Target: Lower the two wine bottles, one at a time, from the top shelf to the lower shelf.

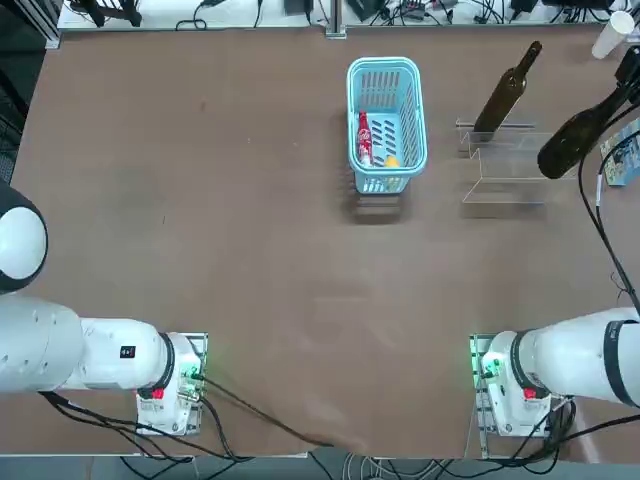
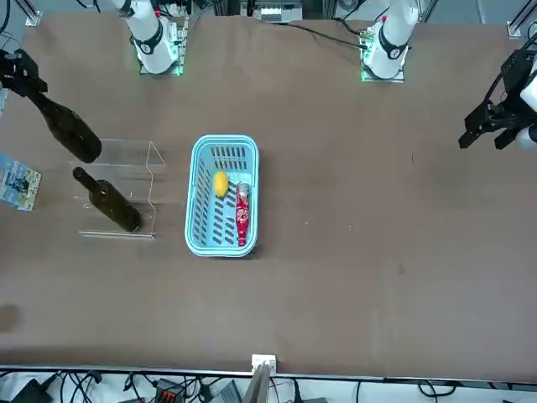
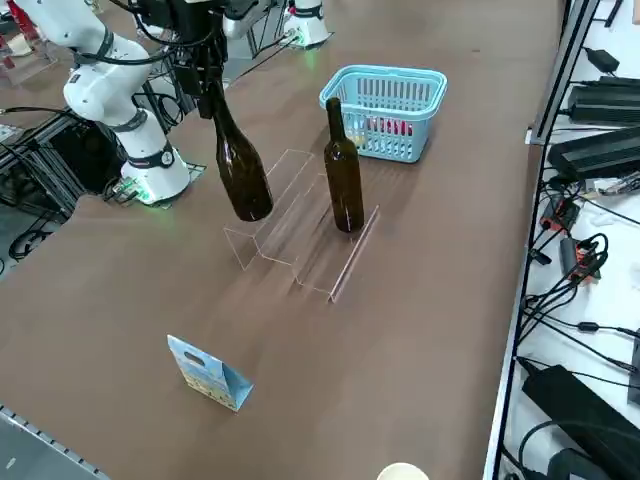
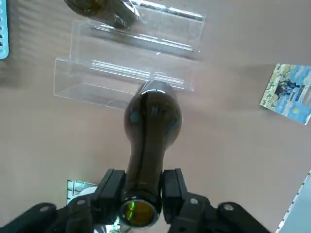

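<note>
Neck of one wine bottle [image 4: 153, 116] is gripped by the right end effector [image 4: 145, 177], near the acrylic stand [image 1: 505, 181], toward the surface's [image 1: 290, 280] far right corner. Stiff, slippery, fragile glass is to be expected, likely bottom-heavy; the second bottle [image 3: 343, 180], upright toward the stand's far edge, is best taken by its neck.
</note>
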{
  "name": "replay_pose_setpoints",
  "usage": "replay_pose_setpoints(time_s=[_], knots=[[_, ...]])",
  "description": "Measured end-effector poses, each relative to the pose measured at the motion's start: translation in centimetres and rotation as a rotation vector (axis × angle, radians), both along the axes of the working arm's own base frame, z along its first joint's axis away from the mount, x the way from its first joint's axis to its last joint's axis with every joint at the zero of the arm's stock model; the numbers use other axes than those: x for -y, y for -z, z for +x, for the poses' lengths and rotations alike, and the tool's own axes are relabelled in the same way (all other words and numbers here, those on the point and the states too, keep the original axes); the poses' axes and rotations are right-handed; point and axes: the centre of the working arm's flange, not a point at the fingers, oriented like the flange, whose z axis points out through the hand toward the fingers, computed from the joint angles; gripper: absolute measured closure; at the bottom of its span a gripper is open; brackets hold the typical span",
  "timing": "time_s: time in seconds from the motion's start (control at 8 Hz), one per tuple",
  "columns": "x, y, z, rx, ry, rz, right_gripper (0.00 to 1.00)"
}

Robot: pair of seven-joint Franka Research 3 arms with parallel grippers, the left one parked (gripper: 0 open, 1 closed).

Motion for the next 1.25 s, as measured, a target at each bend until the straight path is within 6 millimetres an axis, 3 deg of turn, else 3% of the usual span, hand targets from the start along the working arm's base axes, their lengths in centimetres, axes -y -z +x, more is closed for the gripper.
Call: replay_pose_setpoints(time_s=[0.25, 0.88, 1.25], knots=[[0.1, -0.1, 0.0, 0.002, -0.001, -0.006, 0.61], [0.1, -0.2, 0.1, 0.013, -0.002, -0.009, 0.61], [0.1, -1.4, 0.6, 0.051, -0.008, -0.017, 0.61]])
